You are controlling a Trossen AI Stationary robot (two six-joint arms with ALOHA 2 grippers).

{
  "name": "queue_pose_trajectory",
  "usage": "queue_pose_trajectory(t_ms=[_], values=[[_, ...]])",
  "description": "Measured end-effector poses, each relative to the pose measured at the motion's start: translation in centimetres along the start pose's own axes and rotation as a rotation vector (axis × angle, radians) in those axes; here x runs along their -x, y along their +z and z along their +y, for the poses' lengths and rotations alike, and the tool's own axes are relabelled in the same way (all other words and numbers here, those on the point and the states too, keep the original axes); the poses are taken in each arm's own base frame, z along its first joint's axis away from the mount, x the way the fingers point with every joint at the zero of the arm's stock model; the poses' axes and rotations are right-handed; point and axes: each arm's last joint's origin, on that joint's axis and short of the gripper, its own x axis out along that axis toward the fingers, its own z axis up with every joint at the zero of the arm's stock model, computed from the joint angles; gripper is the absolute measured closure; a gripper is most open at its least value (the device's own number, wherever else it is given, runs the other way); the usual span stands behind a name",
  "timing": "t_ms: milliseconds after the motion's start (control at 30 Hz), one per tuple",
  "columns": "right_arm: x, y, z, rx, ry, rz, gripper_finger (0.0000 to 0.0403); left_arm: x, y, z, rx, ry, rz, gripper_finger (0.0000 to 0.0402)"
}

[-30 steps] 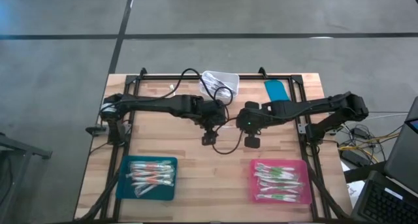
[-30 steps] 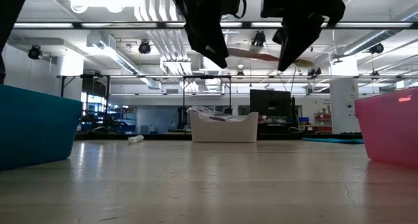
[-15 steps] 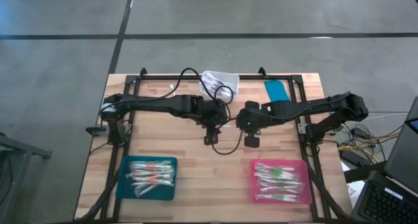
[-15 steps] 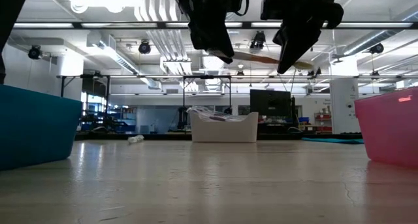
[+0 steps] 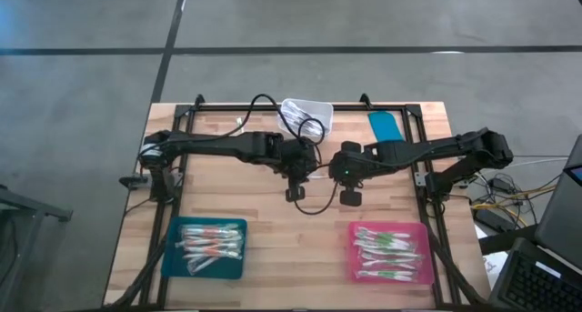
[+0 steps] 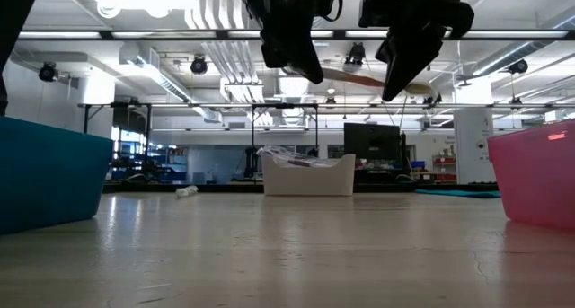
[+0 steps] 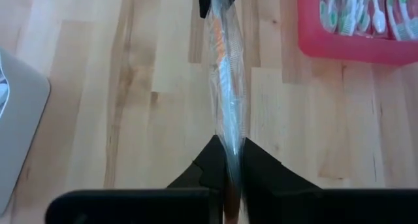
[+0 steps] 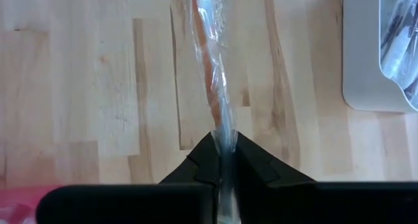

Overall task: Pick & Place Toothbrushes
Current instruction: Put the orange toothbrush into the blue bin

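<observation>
The left fingers (image 7: 225,168) were wide apart a moment ago, and now they have squeezed shut on one end of a wrapped toothbrush (image 7: 225,87).

The wooden worktop (image 5: 227,207) is the biggest thing here. Both dark arms reach in over its middle, with their ends close together. A teal tray (image 5: 210,248) full of toothbrushes sits on the near side of the left fingers. A pink tray (image 5: 392,252) full of toothbrushes sits on the near side of the right fingers (image 8: 223,155). A white bin (image 5: 306,117) sits on the far side of both, and a flat teal lid (image 5: 385,125) lies beside it.

The right fingers are pinched tight on the other end of the same toothbrush. It hangs in the air between the two grippers, above the bare wood. It has an orange stripe inside a clear wrapper.
</observation>
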Motion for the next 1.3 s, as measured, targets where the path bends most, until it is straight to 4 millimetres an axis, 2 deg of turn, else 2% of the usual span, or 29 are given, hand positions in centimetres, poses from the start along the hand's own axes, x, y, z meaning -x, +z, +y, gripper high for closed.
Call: queue_pose_trajectory(t_ms=[133, 300, 467, 600, 833, 1033, 1300], values=[[0.3, 0.2, 0.0, -0.027, 0.017, -0.006, 0.0358, 0.0, 0.0, 0.0, 0.004, -0.004, 0.002, 0.0376], [1.3, 0.4, 0.1, -0.057, 0.085, 0.012, 0.0299, 0.4, -0.6, 0.2, 0.012, 0.015, 0.062, 0.0376], [2.2, -0.3, 0.1, -0.082, 0.121, 0.12, 0.0244, 2.5, -1.5, 0.5, 0.024, 0.124, 0.124, 0.0376], [2.5, -1.2, 0.0, -0.108, 0.114, 0.162, 0.0216, 4.5, -2.6, -0.3, 0.045, 0.128, 0.132, 0.0376], [2.6, -3.1, -0.2, -0.127, 0.118, 0.127, 0.0194, 8.9, -7.3, -1.8, 0.153, 0.106, 0.112, 0.0376], [2.4, -4.3, -0.2, -0.13, 0.121, 0.104, 0.0186, 12.7, -12.3, -4.2, 0.118, 0.013, 0.025, 0.0376], [1.9, -4.4, -0.2, -0.146, 0.123, 0.077, 0.0198, 14.7, -19.3, -7.2, -0.03, -0.19, 0.015, 0.0376]])
